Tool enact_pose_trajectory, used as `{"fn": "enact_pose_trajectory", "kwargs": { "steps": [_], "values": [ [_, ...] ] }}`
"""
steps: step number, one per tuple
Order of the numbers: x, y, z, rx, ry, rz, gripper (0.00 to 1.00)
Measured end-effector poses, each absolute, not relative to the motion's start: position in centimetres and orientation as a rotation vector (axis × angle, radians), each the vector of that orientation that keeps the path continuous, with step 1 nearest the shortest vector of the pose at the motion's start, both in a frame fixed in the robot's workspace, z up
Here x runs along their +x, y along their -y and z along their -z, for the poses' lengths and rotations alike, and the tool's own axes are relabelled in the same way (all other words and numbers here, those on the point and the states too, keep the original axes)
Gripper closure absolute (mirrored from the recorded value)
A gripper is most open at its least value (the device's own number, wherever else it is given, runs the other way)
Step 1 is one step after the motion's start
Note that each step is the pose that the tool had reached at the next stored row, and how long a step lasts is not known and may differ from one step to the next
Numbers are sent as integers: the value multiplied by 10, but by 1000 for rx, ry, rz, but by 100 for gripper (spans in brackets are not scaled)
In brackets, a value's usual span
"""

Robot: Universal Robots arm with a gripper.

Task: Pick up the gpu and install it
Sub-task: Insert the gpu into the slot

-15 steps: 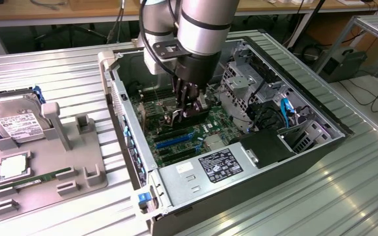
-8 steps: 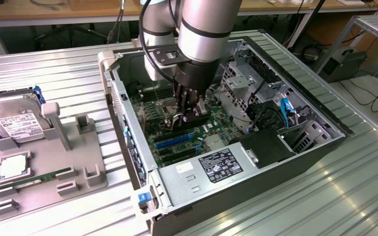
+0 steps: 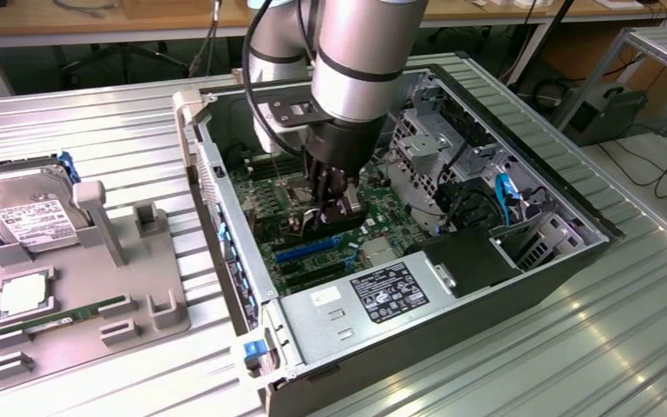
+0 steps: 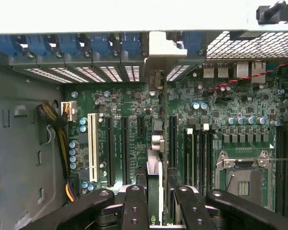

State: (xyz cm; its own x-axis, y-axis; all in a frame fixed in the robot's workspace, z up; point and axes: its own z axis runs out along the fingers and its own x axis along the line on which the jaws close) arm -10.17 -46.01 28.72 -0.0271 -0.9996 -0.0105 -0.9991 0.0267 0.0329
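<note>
Exterior view: the arm reaches down from the top of the frame into the open computer case (image 3: pixel 542 261) at frame centre. The gripper (image 3: pixel 331 208) is low over the motherboard (image 3: pixel 310 252), its jaws pinching the gpu (image 3: pixel 340 211), a dark card held on edge between them, just above the blue expansion slots (image 3: pixel 305 252). The card's long axis appears to run along the slots, from lower left to upper right in the frame. The drive cage (image 3: pixel 426 161) stands close on the exterior view's right of the gripper, and the case's rear wall (image 3: pixel 212 208) stands near on the exterior view's left, so room beside the card is narrow. The power supply (image 3: pixel 368 300) lies below. On the ribbed surface (image 3: pixel 114 130) at frame left, a grey fixture tray (image 3: pixel 90 287) carries a hard drive (image 3: pixel 21 213) and a green RAM stick (image 3: pixel 62 314).

Wrist view: the black fingers (image 4: pixel 134 206) crowd the lower edge of the frame, closed on the gpu (image 4: pixel 154 184), seen edge-on as a thin strip at lower centre. It points up the frame toward the rear bracket openings (image 4: pixel 110 73), aligned between two black slots (image 4: pixel 172 139). The white PCI slot (image 4: pixel 91 146) sits well left; the CPU socket (image 4: pixel 245 179) lies at lower right; the memory slots (image 4: pixel 197 153) are close to the right of the card.
</note>
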Motion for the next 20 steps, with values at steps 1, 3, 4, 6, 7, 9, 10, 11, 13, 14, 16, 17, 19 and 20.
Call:
{"fn": "enact_pose_trajectory", "kwargs": {
  "steps": [1,3,4,6,7,9,10,11,13,14,16,17,19,20],
  "values": [
    [-103,460,-286,2177,2243,48,74],
    [-108,460,-282,2176,2245,47,74],
    [-109,460,-281,2177,2246,45,74],
    [-111,460,-279,2180,2248,40,74],
    [-111,460,-278,2181,2249,38,74],
    [-111,460,-276,2181,2249,38,74],
    [-111,460,-275,2182,2248,38,74],
    [-111,460,-273,2183,2248,38,74],
    [-111,460,-270,2187,2245,39,74],
    [-111,460,-268,2191,2241,41,74],
    [-111,460,-265,2203,2232,43,74],
    [-111,460,-264,2207,2229,44,74],
    [-111,460,-261,2215,2222,46,74],
    [-111,460,-260,2219,2219,48,74]
  ]
}}
